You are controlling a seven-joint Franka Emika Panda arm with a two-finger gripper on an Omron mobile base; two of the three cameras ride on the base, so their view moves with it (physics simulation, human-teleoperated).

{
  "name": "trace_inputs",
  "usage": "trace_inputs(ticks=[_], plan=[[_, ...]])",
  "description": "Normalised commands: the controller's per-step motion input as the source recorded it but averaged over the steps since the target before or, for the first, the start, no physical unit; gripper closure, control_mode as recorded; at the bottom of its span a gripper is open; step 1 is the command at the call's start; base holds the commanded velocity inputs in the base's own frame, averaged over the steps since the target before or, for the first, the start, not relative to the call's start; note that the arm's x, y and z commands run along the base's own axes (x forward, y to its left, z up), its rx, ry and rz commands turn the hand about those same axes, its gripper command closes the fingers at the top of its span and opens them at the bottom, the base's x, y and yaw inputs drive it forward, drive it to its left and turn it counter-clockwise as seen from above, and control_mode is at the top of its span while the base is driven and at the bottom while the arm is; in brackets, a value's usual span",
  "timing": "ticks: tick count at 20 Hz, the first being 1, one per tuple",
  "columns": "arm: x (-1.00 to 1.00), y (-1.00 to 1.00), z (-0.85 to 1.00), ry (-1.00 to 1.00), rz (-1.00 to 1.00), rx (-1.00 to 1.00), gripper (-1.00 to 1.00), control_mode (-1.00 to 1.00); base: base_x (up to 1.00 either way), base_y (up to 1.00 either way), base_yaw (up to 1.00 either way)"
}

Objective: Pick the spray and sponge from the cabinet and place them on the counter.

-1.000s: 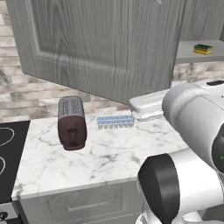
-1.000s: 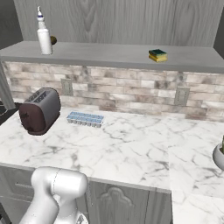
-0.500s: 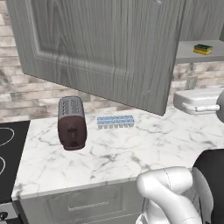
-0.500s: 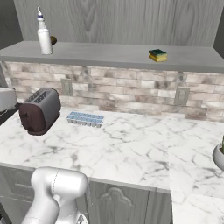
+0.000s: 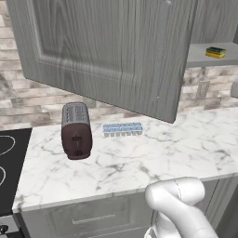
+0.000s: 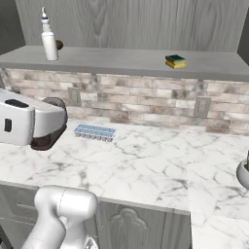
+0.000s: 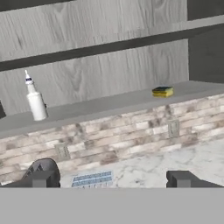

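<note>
1. The pincer [image 7: 111, 179] hangs in front of the open cabinet [image 5: 107, 51], its dark tips spread wide apart with nothing between them.
2. The spray [image 6: 49, 41] stands upright near the left end of the cabinet's inner shelf [image 6: 121, 62].
3. The sponge [image 6: 175, 62] lies on the same shelf, well to the right of the spray.
4. On the counter [image 6: 146, 165] sit a toaster [image 5: 76, 131] and a pale blue ice-cube tray [image 5: 122, 129] near the back edge.

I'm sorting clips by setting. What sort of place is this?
Evidently a kitchen: a marble counter with a toaster beside a black stovetop, and a grey cabinet above a brick backsplash.
</note>
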Motion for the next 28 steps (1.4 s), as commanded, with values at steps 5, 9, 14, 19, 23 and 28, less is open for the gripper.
trace_inputs(ticks=[5,9,14,19,23,28], plan=[[0.04,-0.58,0.02,0.14,-0.02,0.23,-1.00,-1.00,0.00,0.00,0.00],[0.15,-0.13,-0.13,0.15,0.01,0.22,-1.00,-1.00,0.00,0.00,0.00],[0.24,0.00,-0.37,0.08,0.08,0.27,-1.00,-1.00,0.00,0.00,0.00],[0.24,0.00,-0.24,0.00,0.03,0.41,-1.00,-1.00,0.00,0.00,0.00],[0.34,0.27,-0.05,0.00,0.01,0.38,-1.00,-1.00,0.00,0.00,0.00],[0.55,0.50,0.09,0.00,0.00,0.27,-1.00,-1.00,0.00,0.00,0.00]])
